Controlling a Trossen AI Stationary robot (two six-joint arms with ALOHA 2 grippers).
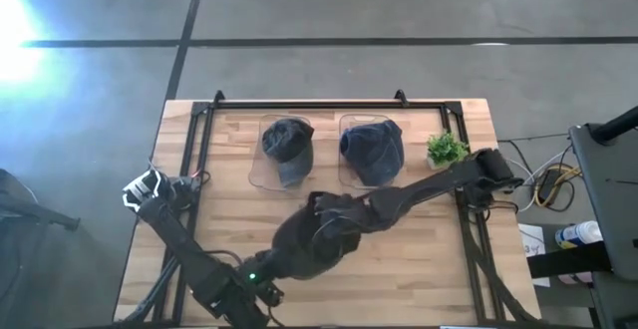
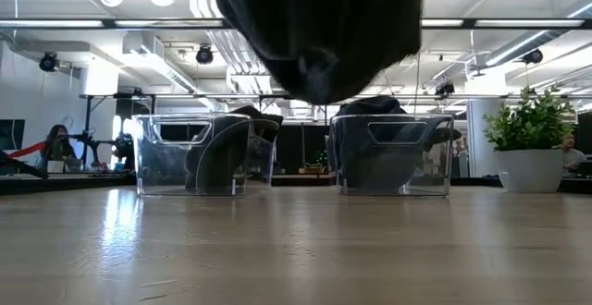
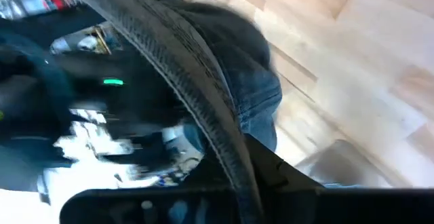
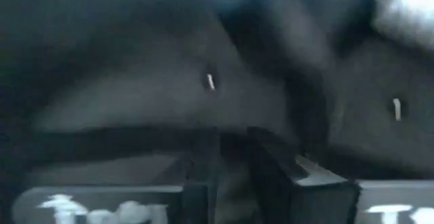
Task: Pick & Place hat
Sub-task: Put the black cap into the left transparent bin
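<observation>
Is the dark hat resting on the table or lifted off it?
Lifted. In the low view the hat hangs above the table, clear of it.

Three dark hats: one (image 1: 287,142) in a bin, one (image 1: 373,148) in another, one (image 1: 314,244) mid-worktop under the arms. Two clear bins (image 1: 261,174) (image 1: 347,177) sit side by side. One potted plant (image 1: 446,150) stands beside them.

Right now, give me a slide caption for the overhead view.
Both arms meet over a dark hat at the wooden table's front; two clear bins behind each hold a hat.

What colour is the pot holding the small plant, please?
White; the pot shows best in the low view.
</observation>
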